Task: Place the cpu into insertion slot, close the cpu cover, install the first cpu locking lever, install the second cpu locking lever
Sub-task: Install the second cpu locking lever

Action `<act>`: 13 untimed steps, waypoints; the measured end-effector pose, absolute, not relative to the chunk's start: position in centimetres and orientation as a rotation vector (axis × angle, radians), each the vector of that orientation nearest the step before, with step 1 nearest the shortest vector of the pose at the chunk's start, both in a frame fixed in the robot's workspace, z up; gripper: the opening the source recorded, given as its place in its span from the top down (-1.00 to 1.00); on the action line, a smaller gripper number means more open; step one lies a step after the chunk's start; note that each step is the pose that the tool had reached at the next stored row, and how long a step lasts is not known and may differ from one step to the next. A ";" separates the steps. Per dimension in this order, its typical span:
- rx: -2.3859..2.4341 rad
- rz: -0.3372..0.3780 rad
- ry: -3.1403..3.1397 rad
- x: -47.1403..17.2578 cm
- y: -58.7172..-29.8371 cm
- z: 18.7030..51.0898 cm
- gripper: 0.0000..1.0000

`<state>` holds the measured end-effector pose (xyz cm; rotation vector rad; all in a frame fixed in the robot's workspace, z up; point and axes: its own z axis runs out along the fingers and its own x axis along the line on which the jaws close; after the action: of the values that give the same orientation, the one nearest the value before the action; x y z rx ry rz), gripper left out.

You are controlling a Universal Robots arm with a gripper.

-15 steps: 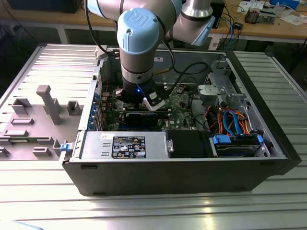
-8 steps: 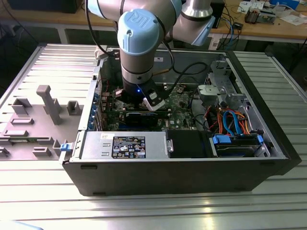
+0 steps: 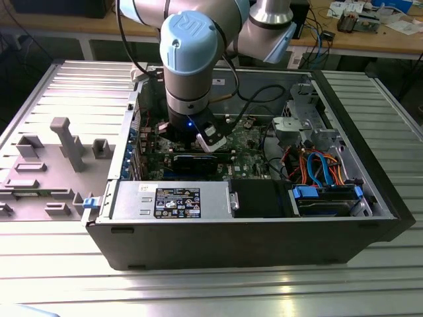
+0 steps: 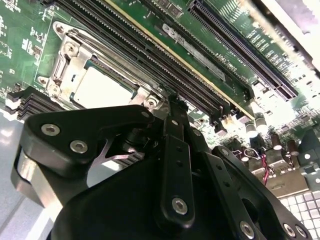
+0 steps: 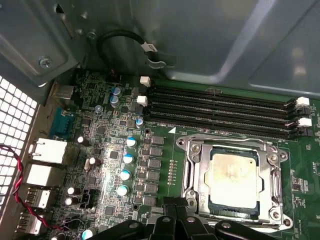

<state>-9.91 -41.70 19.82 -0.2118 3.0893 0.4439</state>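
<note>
Dull silver metal marks the cpu (image 5: 234,176), which already sits flat in the insertion slot (image 5: 272,212) on the green circuit board (image 5: 165,150), with the cpu cover (image 5: 195,172) lying closed around it as a silvery frame. So the work appears to stand at the locking levers, though I cannot make out either lever or whether one is latched. A lever step, as I judge it, calls for a fine contact at the socket's edge, close beside the long black memory slots (image 5: 220,107). The gripper (image 5: 172,210) hangs just at the socket's rim; its black jaws look drawn narrow together, holding nothing that I can see. The first wrist view gives the whole socket from above. The second wrist view looks past the gripper (image 4: 172,107) and shows the cpu (image 4: 102,90) at a low slant. The exterior view shows the blue-capped arm (image 3: 190,59) reaching down into the open computer case (image 3: 251,244) on a ribbed metal desk (image 3: 198,290).
</note>
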 end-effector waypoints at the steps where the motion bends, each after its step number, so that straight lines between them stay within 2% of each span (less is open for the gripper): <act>1: -0.212 0.444 3.089 -9.9 -41.6 19.8 0.79; 8: -0.213 0.444 3.089 -9.9 -41.2 19.7 0.79; 13: -0.213 0.437 3.090 -9.9 -41.1 21.4 0.79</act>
<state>-9.91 -41.15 21.42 -0.2128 3.0900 0.4368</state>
